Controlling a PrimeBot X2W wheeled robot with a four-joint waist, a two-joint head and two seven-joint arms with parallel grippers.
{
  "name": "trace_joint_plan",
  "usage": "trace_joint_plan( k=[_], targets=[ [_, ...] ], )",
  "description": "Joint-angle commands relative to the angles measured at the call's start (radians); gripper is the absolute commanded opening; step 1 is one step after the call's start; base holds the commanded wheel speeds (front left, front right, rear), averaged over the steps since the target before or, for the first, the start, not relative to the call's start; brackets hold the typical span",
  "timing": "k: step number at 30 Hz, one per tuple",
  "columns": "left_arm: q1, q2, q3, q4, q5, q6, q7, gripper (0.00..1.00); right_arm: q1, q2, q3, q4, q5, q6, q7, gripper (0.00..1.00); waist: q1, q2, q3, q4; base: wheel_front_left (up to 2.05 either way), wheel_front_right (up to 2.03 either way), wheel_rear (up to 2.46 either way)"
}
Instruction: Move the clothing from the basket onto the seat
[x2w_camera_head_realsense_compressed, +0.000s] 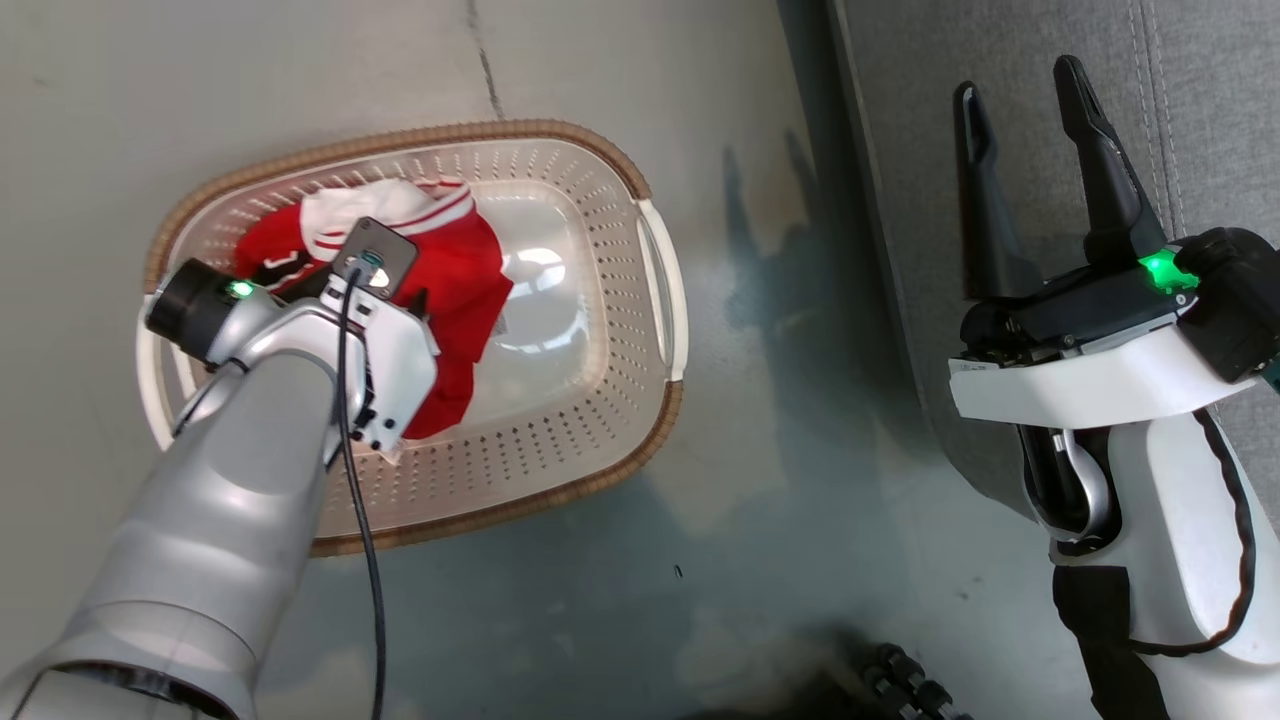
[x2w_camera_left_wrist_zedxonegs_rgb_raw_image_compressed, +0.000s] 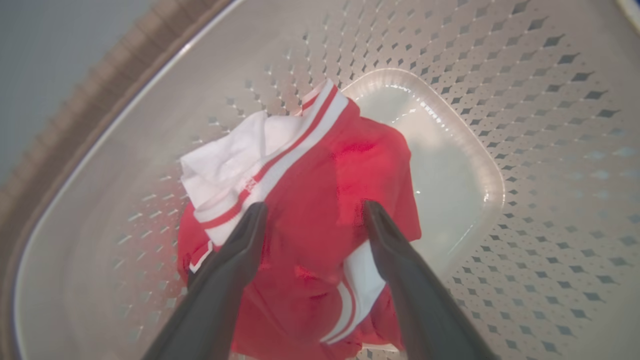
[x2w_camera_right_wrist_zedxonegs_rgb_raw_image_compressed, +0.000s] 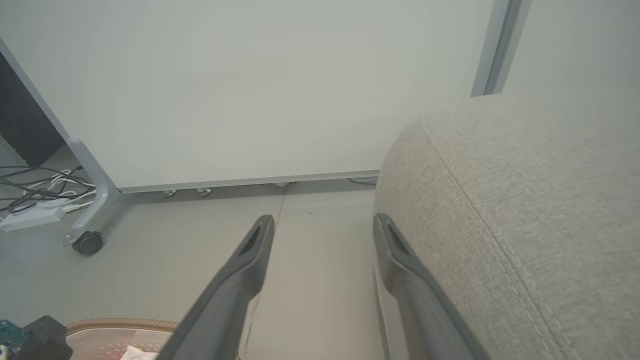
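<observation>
Red clothing (x2w_camera_left_wrist_zedxonegs_rgb_raw_image_compressed: 350, 160) just below left pincer (x2w_camera_left_wrist_zedxonegs_rgb_raw_image_compressed: 315, 206)

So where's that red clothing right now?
In the head view the clothing lies inside the basket, toward its left end, beneath the open left pincer.

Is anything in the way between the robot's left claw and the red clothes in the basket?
No, nothing visible is in the way. The left gripper hangs open over the basket, pointing straight at the clothing. Its two fingers are spread on either side of the red fabric, and nothing lies on top of the clothes.
</observation>
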Motion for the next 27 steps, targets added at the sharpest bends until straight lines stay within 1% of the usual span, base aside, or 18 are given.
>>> trace_joint_plan(
  k=[1, 8, 9, 10, 11, 15, 20, 23, 27],
  targets=[
    [-0.03, 0.016, -0.007, 0.013, 0.009, 0.008, 0.006, 1.0, -0.013, -0.004, 0.005, -0.007, 0.012, 0.002, -0.009, 1.0, -0.0001, 0.0, 0.034, -0.024, 0.0, 0.0, 0.0],
    [-0.073, 0.047, -0.041, 0.049, 0.034, 0.034, 0.035, 1.0, -0.022, -0.004, 0.034, -0.041, 0.045, 0.002, -0.007, 1.0, -0.0001, 0.0, 0.072, -0.044, 0.0, 0.0, 0.0],
    [-0.076, 0.049, -0.044, 0.052, 0.035, 0.032, 0.04, 0.72, -0.022, -0.004, 0.036, -0.045, 0.046, 0.002, -0.007, 1.0, -0.0001, 0.0, 0.073, -0.046, 0.0, 0.0, 0.0],
    [-0.078, 0.05, -0.045, 0.055, 0.032, 0.025, 0.041, 0.25, -0.022, -0.004, 0.038, -0.048, 0.049, 0.002, -0.007, 1.0, -0.0001, 0.0, 0.074, -0.047, 0.0, 0.0, 0.0],
    [-0.081, 0.051, -0.045, 0.058, 0.027, 0.022, 0.046, 0.0, -0.021, -0.004, 0.038, -0.05, 0.05, 0.002, -0.007, 1.0, -0.0001, 0.0, 0.074, -0.048, 0.0, 0.0, 0.0],
    [-0.088, 0.048, -0.046, 0.059, 0.02, 0.017, 0.027, 0.0, -0.016, -0.004, 0.033, -0.052, 0.048, 0.002, -0.007, 1.0, -0.0001, 0.0, 0.07, -0.045, 0.0, 0.0, 0.0],
    [-0.089, 0.022, -0.037, 0.051, -0.005, 0.015, -0.036, 0.0, -0.001, -0.004, 0.024, -0.045, 0.034, 0.002, -0.007, 1.0, -0.0001, 0.0, 0.041, -0.025, 0.0, 0.0, 0.0],
    [-0.068, 0.0, -0.006, 0.042, -0.054, 0.007, -0.089, 0.0, 0.013, -0.004, 0.02, -0.036, 0.047, 0.002, -0.007, 1.0, -0.0001, 0.0, 0.009, -0.005, 0.0, 0.0, 0.0],
    [-0.035, -0.026, 0.041, 0.029, -0.128, -0.013, -0.156, 0.0, 0.03, -0.004, 0.009, -0.017, 0.032, 0.002, -0.007, 1.0, -0.0001, 0.0, -0.043, 0.019, 0.0, 0.0, 0.0]
  ],
)
